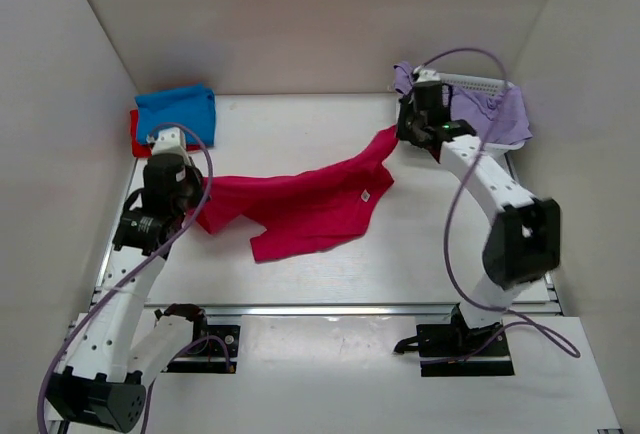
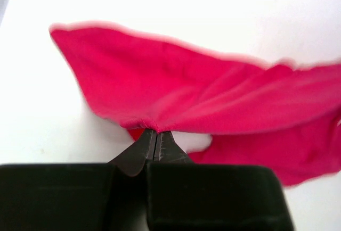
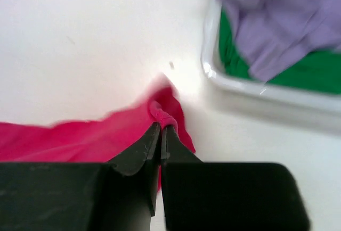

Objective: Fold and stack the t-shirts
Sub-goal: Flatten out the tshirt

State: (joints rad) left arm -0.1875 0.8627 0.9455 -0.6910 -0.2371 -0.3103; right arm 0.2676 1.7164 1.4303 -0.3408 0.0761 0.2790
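Note:
A crimson-pink t-shirt [image 1: 305, 204] stretches across the table between both arms, its small white label [image 1: 366, 196] showing near the right. My left gripper [image 1: 197, 197] is shut on the shirt's left edge [image 2: 152, 127]. My right gripper [image 1: 405, 134] is shut on a bunched corner of the same shirt [image 3: 162, 115] at the far right. A blue t-shirt [image 1: 177, 110] lies folded on a red one [image 1: 138, 137] in the far left corner.
A white basket [image 1: 482, 87] stands at the far right, with lilac cloth [image 1: 505, 114] draped over it and green cloth [image 3: 314, 71] inside; its rim [image 3: 240, 86] is close to my right gripper. Walls enclose the table on three sides.

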